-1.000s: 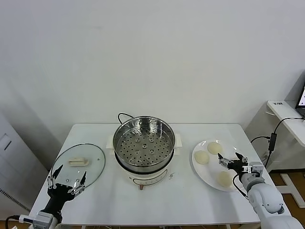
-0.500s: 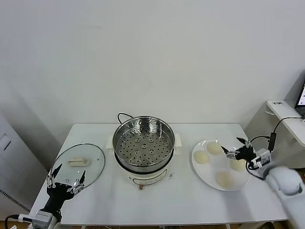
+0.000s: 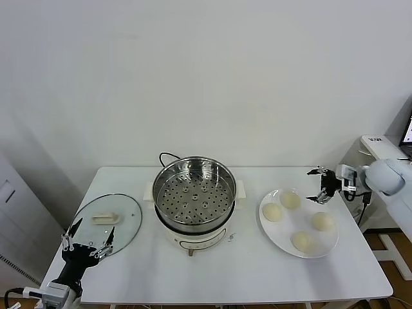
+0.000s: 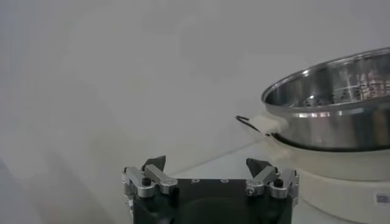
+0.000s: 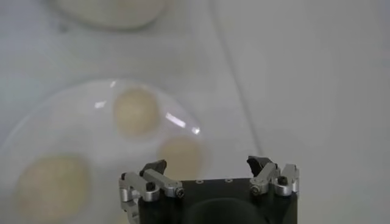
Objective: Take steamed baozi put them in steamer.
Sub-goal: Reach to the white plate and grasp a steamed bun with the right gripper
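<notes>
Head view: the round shiny stainless-steel steamer [image 3: 194, 196] with its perforated bottom sits at centre frame on a white cooker base on the white tabletop [image 3: 219, 270]; no writing on it is legible. Four round cream-white steamed baozi [image 3: 272, 212] lie on a flat white round plate [image 3: 282, 239] at right of centre. The right hand [image 3: 322, 185] hangs spread and empty at the right, just past the plate's upper-right rim, clear of the buns. The left hand [image 3: 89, 243] is at lower left, spread and empty, beside a round glass lid [image 3: 129, 222].

Left wrist view: the left hand [image 4: 210, 175] is unclenched; the steamer [image 4: 332, 106] fills the right side.

Right wrist view: the right hand [image 5: 208, 175] gapes above the plate [image 5: 36, 134], with baozi [image 5: 136, 111] in the frame's left half.
</notes>
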Controlling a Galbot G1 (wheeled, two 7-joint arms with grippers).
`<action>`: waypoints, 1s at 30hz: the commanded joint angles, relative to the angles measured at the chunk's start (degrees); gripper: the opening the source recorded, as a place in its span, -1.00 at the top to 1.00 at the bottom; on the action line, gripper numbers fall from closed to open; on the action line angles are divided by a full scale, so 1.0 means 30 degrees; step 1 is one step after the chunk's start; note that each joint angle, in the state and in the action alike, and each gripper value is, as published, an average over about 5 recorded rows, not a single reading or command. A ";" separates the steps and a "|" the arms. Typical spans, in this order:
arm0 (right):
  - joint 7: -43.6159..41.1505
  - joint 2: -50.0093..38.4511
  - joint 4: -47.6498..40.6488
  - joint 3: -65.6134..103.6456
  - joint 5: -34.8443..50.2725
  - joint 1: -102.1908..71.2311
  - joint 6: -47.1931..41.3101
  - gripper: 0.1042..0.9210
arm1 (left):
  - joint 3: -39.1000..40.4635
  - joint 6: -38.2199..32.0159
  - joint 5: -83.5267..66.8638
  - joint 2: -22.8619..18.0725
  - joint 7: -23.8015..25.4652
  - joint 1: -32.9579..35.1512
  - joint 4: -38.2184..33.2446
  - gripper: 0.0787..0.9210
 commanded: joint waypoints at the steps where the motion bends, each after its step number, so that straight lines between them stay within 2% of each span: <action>1: -0.2749 0.2006 -0.2792 -0.4056 -0.2471 0.4196 0.0582 -0.76 | 0.0001 0.0025 0.0048 -0.0033 -0.0009 0.0014 -0.0121 -0.77; 10: -0.0353 0.4666 -0.6042 -0.3545 -0.3717 0.3620 0.1796 -0.76 | -0.0210 0.0058 0.0041 0.0001 -0.0009 0.0082 -0.0192 -0.77; 30: 0.0149 0.5869 -0.8644 -0.2532 -0.4036 0.2551 0.1839 -0.74 | -0.0232 0.0165 0.0139 0.0132 -0.0030 0.0184 -0.0339 -0.77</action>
